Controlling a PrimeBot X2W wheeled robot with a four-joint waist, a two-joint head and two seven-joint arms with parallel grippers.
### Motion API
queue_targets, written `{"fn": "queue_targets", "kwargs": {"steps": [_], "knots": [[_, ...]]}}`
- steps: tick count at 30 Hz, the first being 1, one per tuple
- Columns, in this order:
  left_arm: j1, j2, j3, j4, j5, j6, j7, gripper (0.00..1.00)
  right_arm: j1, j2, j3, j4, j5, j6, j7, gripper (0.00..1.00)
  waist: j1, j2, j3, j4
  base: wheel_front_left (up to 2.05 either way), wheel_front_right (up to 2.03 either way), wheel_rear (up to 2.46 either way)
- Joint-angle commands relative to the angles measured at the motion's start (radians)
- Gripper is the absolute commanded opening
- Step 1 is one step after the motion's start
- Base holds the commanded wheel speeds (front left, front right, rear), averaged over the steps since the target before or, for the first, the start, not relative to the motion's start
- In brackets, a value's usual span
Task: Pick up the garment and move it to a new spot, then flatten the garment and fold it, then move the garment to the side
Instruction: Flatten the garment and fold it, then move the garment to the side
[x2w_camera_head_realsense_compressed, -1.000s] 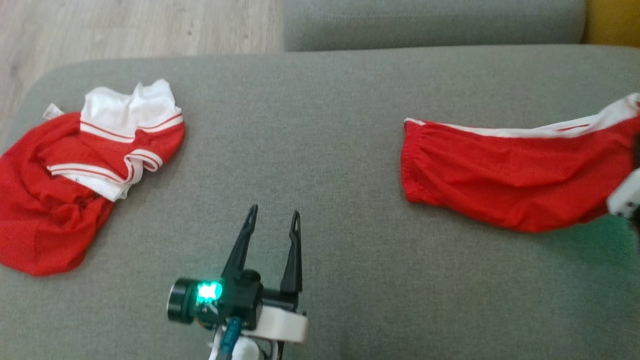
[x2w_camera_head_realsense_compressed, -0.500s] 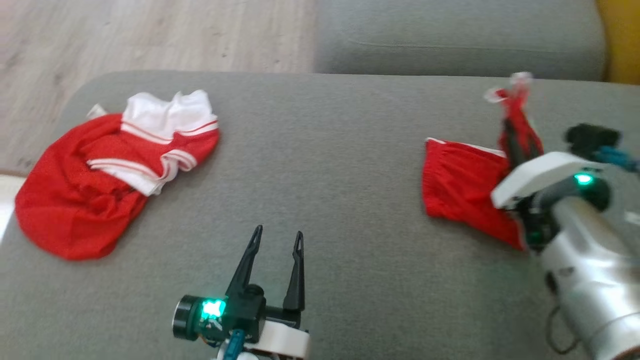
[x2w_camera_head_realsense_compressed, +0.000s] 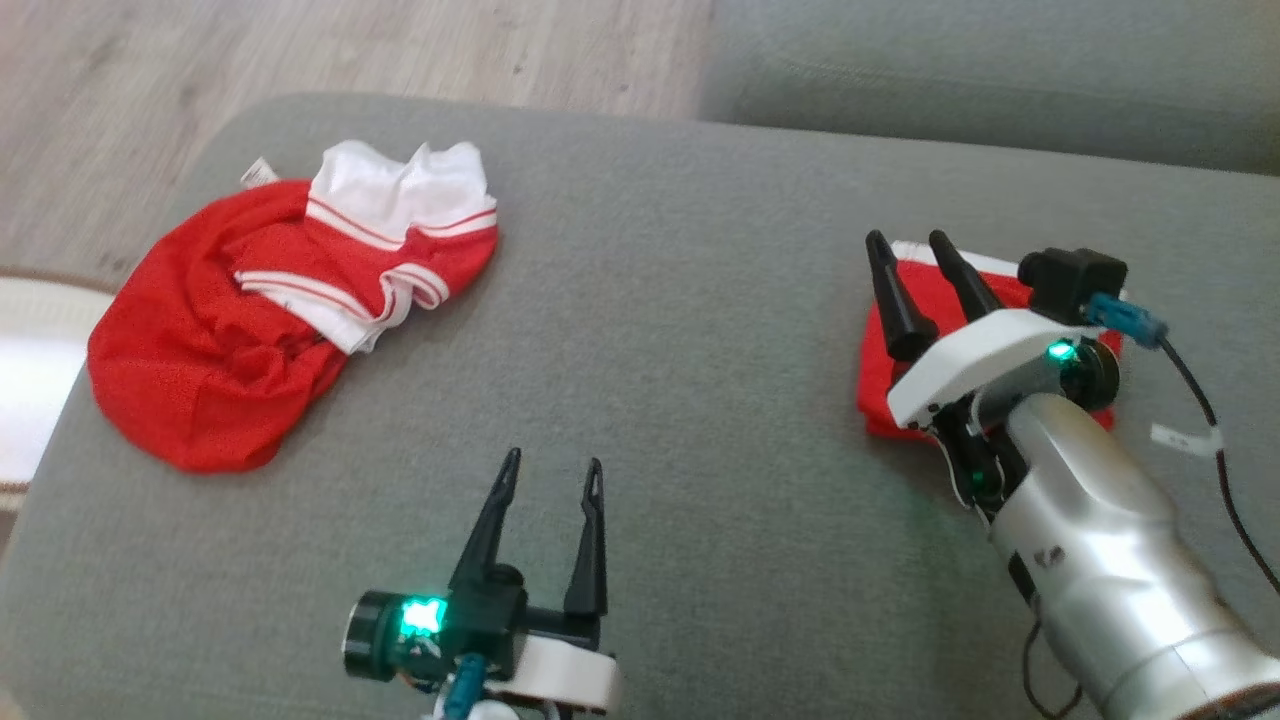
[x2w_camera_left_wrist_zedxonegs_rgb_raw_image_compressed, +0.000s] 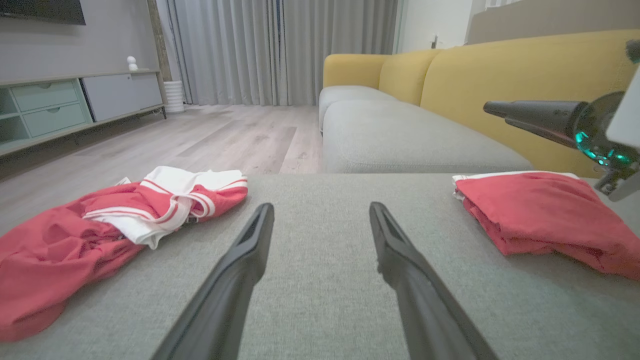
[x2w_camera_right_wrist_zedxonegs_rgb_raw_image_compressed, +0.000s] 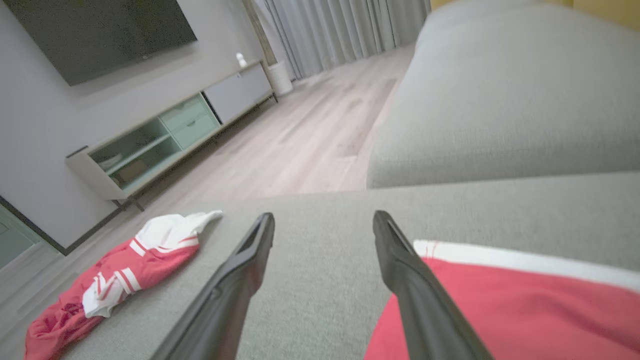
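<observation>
Nearest, at the front of the cushion (x2w_camera_head_realsense_compressed: 700, 480): left gripper (x2w_camera_head_realsense_compressed: 553, 462), fingers spread with nothing between them, over bare fabric; idle by the look of it.

Further out on the right: right gripper (x2w_camera_head_realsense_compressed: 908, 240), fingers likewise spread and empty, hanging just over the garment (x2w_camera_head_realsense_compressed: 878, 390); garment lying as a compact red block with a white band along its far edge; fold judged done, only the shift aside left to do.

Next move: come down, pinch through every layer at one edge, then lift or slide without letting the stack fan open; thin-looking material, so a shallow pinch likely to take the top layer alone.

Further left: a crumpled red-and-white cloth (x2w_camera_head_realsense_compressed: 220, 350), well apart from the garment; bare cushion between, nothing blocking.

Beyond: another seat (x2w_camera_head_realsense_compressed: 1000, 80); wooden floor (x2w_camera_head_realsense_compressed: 350, 50).
</observation>
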Motion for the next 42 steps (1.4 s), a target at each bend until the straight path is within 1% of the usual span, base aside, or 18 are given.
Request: {"fn": "queue_targets", "kwargs": {"steps": [1, 4, 6, 10, 12, 15, 18, 22, 26, 36, 42], "knots": [[-0.031, -0.001, 0.041, -0.036, -0.006, 0.005, -0.005, 1.00, 0.022, -0.001, 0.009, -0.042, -0.013, -0.001, -0.020, 1.00, -0.0001, 0.0000, -0.021, -0.021, 0.00, 0.00, 0.00], [-0.001, 0.001, 0.076, -0.049, -0.015, 0.009, -0.005, 1.00, 0.087, -0.028, -0.002, -0.111, -0.050, -0.001, -0.039, 1.00, -0.0001, 0.0000, -0.068, -0.064, 0.00, 0.00, 0.00], [0.026, 0.004, 0.102, -0.060, -0.019, 0.013, -0.005, 1.00, 0.145, -0.047, -0.028, -0.173, -0.083, -0.001, -0.043, 1.00, -0.0001, 0.0000, -0.092, -0.093, 0.00, 0.00, 0.00], [0.075, 0.014, 0.144, -0.082, -0.022, 0.012, -0.005, 1.00, 0.299, -0.084, -0.144, -0.376, -0.194, -0.001, -0.044, 1.00, -0.0001, 0.0000, -0.122, -0.145, 0.00, 0.00, 0.00], [0.094, 0.020, 0.155, -0.088, -0.016, 0.007, -0.005, 1.00, 0.396, -0.085, -0.204, -0.472, -0.258, -0.001, -0.045, 1.00, -0.0001, 0.0000, -0.134, -0.159, 0.00, 0.00, 0.00], [0.127, 0.023, 0.166, -0.103, -0.008, -0.003, -0.005, 1.00, 0.543, -0.073, -0.268, -0.593, -0.334, -0.001, -0.045, 1.00, -0.0001, 0.0000, -0.158, -0.172, 0.00, 0.00, 0.00], [0.165, 0.022, 0.180, -0.129, 0.005, -0.012, -0.005, 1.00, 0.666, -0.066, -0.316, -0.659, -0.413, -0.001, -0.045, 1.00, -0.0001, 0.0000, -0.180, -0.178, 0.00, 0.00, 0.00], [0.215, 0.020, 0.194, -0.166, 0.027, -0.026, -0.005, 1.00, 0.774, -0.040, -0.357, -0.697, -0.454, -0.001, -0.045, 1.00, -0.0001, 0.0000, -0.197, -0.176, 0.00, 0.00, 0.00], [0.254, 0.020, 0.213, -0.169, 0.043, -0.039, -0.005, 1.00, 0.823, -0.022, -0.372, -0.720, -0.471, -0.001, -0.045, 1.00, -0.0001, 0.0000, -0.205, -0.173, 0.00, 0.00, 0.00], [0.274, 0.016, 0.233, -0.148, 0.066, -0.077, -0.005, 1.00, 0.844, -0.004, -0.391, -0.727, -0.478, -0.001, -0.045, 1.00, -0.0001, 0.0000, -0.213, -0.152, 0.00, 0.00, 0.00], [0.274, 0.011, 0.241, -0.138, 0.078, -0.089, -0.005, 1.00, 0.848, 0.002, -0.393, -0.716, -0.477, -0.001, -0.045, 1.00, -0.0001, 0.0000, -0.216, -0.142, 0.00, 0.00, 0.00]]}}
